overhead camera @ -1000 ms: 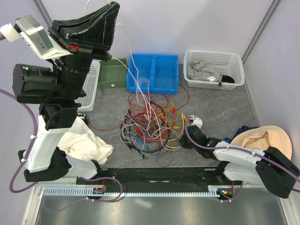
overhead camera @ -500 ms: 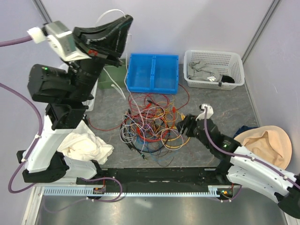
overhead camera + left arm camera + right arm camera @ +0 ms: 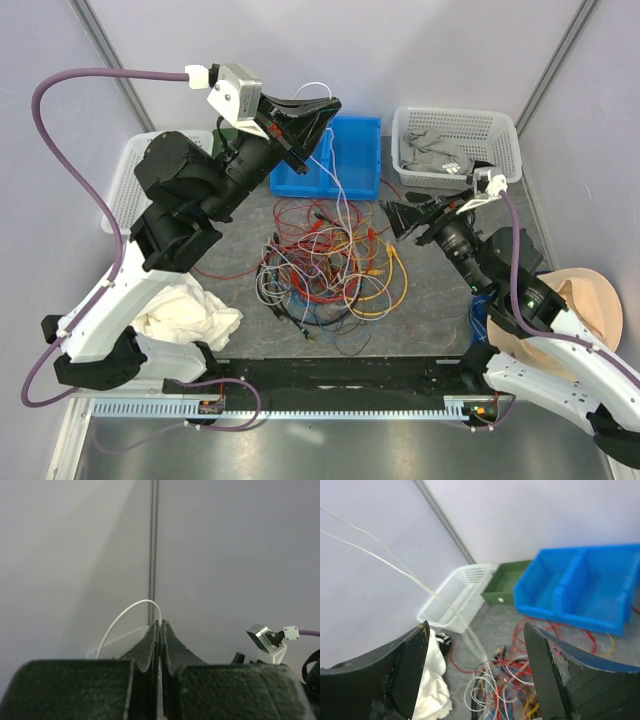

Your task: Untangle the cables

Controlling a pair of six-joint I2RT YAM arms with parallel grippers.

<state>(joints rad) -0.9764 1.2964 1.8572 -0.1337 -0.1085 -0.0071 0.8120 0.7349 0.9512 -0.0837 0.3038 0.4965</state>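
While aloft, white cable [image 3: 142, 600] clear of bin rim [image 3: 365, 190].

place: robot lab cell | evidence: partition walls [image 3: 450, 50]; blue bin [image 3: 358, 155]; grey table [image 3: 425, 310]

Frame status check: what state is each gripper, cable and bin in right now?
left gripper: shut on white cable, raised
right gripper: open, empty
cables: one tangled heap
white cable: runs from the cables up to left gripper
blue bin: empty where visible
white basket: holds grey cloth
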